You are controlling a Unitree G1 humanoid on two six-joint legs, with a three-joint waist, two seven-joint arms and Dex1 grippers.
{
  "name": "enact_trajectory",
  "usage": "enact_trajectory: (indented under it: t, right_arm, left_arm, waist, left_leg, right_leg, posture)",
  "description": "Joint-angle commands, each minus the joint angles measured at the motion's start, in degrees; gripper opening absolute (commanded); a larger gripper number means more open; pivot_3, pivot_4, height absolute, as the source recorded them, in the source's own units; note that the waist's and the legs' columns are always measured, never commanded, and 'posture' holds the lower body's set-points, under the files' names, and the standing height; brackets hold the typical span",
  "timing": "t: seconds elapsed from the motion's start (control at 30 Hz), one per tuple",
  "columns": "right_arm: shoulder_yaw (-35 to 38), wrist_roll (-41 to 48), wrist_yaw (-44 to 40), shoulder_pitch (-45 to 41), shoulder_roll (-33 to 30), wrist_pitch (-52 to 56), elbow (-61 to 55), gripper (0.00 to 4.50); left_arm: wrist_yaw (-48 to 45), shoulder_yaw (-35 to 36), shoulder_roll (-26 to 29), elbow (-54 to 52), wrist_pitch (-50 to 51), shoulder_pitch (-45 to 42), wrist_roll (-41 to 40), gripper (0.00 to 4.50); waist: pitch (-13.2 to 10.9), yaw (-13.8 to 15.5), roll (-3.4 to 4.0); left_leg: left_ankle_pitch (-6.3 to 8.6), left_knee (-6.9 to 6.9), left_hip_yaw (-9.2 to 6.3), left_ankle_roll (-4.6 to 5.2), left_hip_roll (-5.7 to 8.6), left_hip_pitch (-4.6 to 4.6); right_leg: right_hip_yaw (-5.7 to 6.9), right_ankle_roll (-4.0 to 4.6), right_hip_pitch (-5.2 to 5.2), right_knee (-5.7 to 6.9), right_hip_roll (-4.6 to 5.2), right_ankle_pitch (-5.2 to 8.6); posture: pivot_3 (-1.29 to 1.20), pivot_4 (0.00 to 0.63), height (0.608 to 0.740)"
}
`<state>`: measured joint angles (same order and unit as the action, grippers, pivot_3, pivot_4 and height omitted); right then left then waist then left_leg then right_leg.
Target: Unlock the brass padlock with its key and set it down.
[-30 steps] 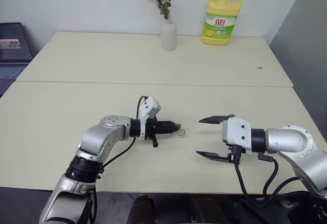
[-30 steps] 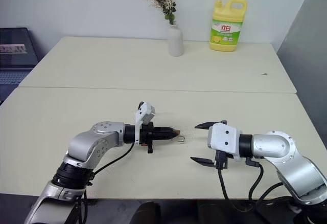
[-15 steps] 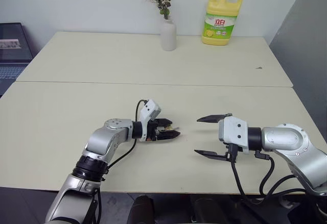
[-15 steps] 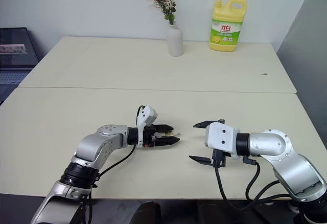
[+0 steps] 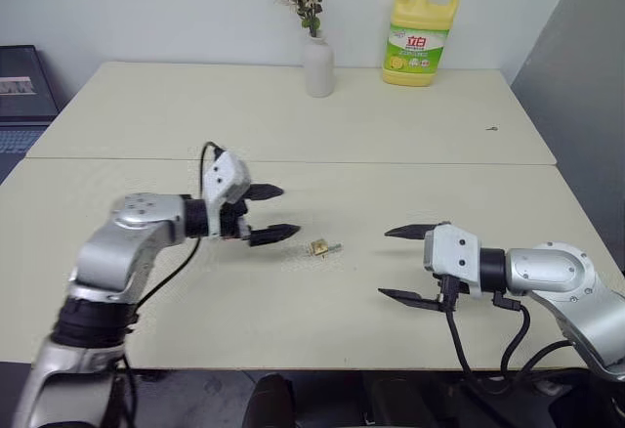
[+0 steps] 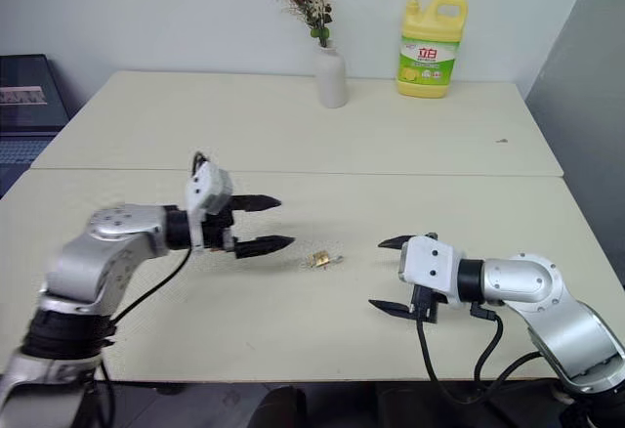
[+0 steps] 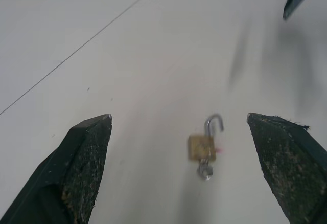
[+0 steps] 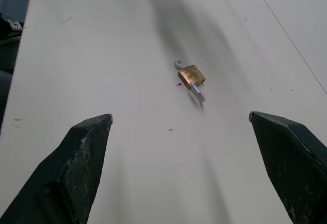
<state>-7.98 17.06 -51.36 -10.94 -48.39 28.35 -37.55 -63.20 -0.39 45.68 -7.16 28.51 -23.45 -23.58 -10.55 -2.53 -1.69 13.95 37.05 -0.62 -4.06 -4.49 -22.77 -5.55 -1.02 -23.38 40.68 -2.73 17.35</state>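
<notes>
The left pincer (image 5: 264,214) hangs spread and empty above the bench (image 5: 195,291); the right pincer (image 5: 410,264) gapes too. Left wrist view: the brass padlock (image 7: 201,147) lies between them, shackle sprung, the key (image 7: 205,171) in it. Right wrist view: a low pincer sweep could knock it away.

The brass padlock (image 7: 201,147) lies flat on the pale counter (image 5: 410,154), near its front part, between the two arms and touched by neither; its body is small, squarish and golden; the thin silvery shackle (image 7: 214,123) stands open, one leg free of the body and curved like a hook; the key (image 7: 205,170) is a small silvery piece sticking out of the body's end opposite the shackle, seemingly seated in the keyhole; a tiny reddish speck sits just beside the body.
</notes>
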Motion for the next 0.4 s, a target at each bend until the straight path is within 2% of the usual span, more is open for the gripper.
enact_trajectory:
  t: [0.03, 0.13, 0.23, 0.4]
  right_arm:
    - [2.28, 1.29, 0.99, 1.04, 0.80, 0.24, -1.35, 4.50]
    - [2.71, 1.94, 1.75, 2.11, 2.43, 0.44, 0.63, 4.50]
    - [2.18, 1.49, 1.43, 2.64, 3.07, -0.63, 2.37, 4.50]
    - [1.02, 0.85, 0.27, 1.94, 3.57, -2.26, 4.23, 4.50]
  left_arm:
    - [-1.31, 1.58, 4.22, -2.90, -6.85, 3.79, 3.86, 4.45]
    - [-1.91, 2.98, 6.52, -5.34, -9.49, 9.41, 4.54, 4.45]
    - [-1.25, 4.80, 6.25, -8.71, -9.68, 13.95, 3.03, 4.45]
    - [-1.13, 5.41, 5.40, -10.70, -10.66, 16.59, 1.75, 4.45]
  waist:
    - [0.00, -0.01, 0.00]
    - [0.00, -0.01, 0.00]
    - [0.00, -0.02, 0.00]
    - [0.00, 0.02, 0.00]
  left_leg:
    - [0.00, -0.01, 0.00, 0.00, -0.02, -0.01]
    - [0.00, 0.00, 0.01, 0.00, -0.03, -0.04]
    - [0.00, -0.02, 0.10, 0.00, -0.05, -0.04]
    - [0.00, -0.02, 0.11, 0.00, -0.07, -0.04]
  right_leg:
    - [0.01, 0.00, 0.00, -0.04, 0.00, 0.00]
    - [0.01, 0.01, -0.03, -0.05, 0.00, 0.00]
    - [-0.03, 0.01, -0.03, -0.08, 0.02, 0.00]
    - [-0.01, 0.01, -0.04, -0.09, 0.02, 0.00]
  posture:
    - [0.00, 0.150, 0.740]
    - [0.00, 0.150, 0.740]
    - [0.00, 0.150, 0.740]
    - [0.00, 0.150, 0.740]
